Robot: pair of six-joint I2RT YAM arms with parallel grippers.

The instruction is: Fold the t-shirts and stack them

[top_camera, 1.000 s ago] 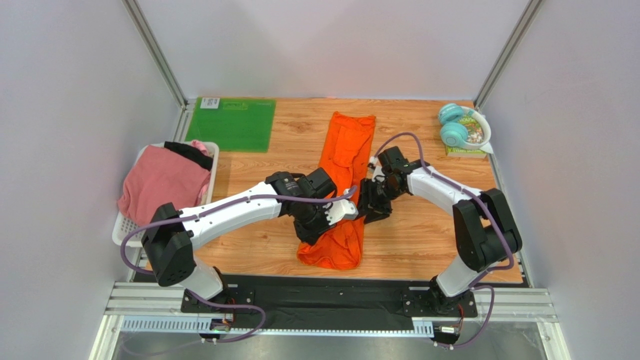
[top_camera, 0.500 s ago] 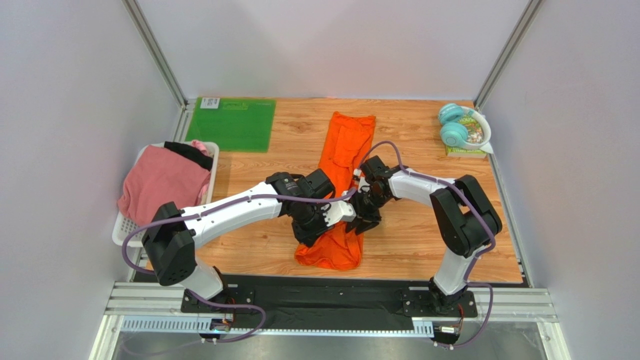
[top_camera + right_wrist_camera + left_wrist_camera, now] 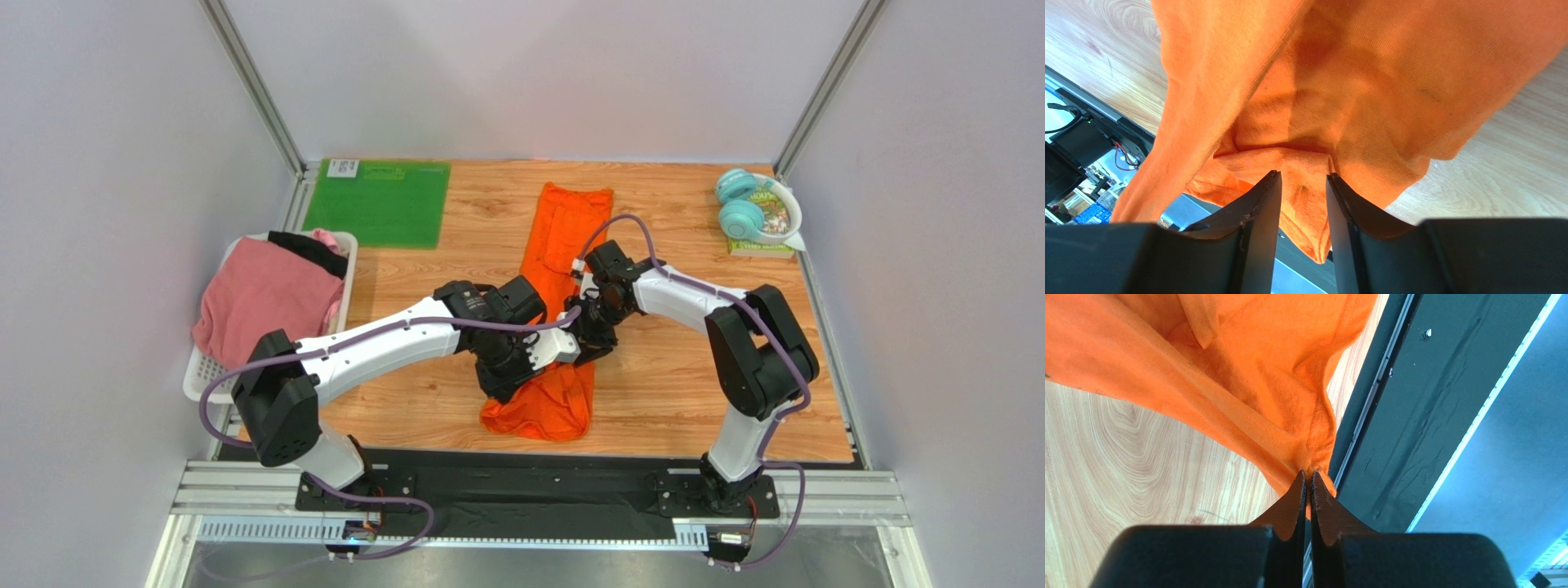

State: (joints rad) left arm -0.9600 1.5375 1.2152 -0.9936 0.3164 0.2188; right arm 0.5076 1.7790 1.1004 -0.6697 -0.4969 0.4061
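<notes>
Where the two arms meet over the middle of the wooden table (image 3: 687, 380), the orange t-shirt (image 3: 567, 233) lies in a long narrow strip. It runs from near the far edge toward the near edge, and its near end is bunched and wrinkled under the arms. The left claw (image 3: 1309, 474) is pinched tight on a gathered corner of the orange cloth, which fans out from its tips above the wood. The right claw (image 3: 1303, 176) stands with its fingers a little apart and a fold of the same cloth between them. Whether it is pressing that fold, I cannot tell.

The table top is light wood with a clear grain, seen bare on both sides of the shirt. A flat green mat (image 3: 378, 202) lies at the far left corner. Teal headphones (image 3: 741, 206) sit at the far right corner. A white basket (image 3: 347, 263) stands on the table at the left edge, holding the pink t-shirt (image 3: 260, 300), which spills over its side, and the black t-shirt (image 3: 307, 251) at its far end. A black plate (image 3: 540, 484) along the near edge carries both arm bases, with a metal rail in front of it. Pale grey walls close in the space on three sides, with slanted metal posts (image 3: 252, 86) in the back corners.
</notes>
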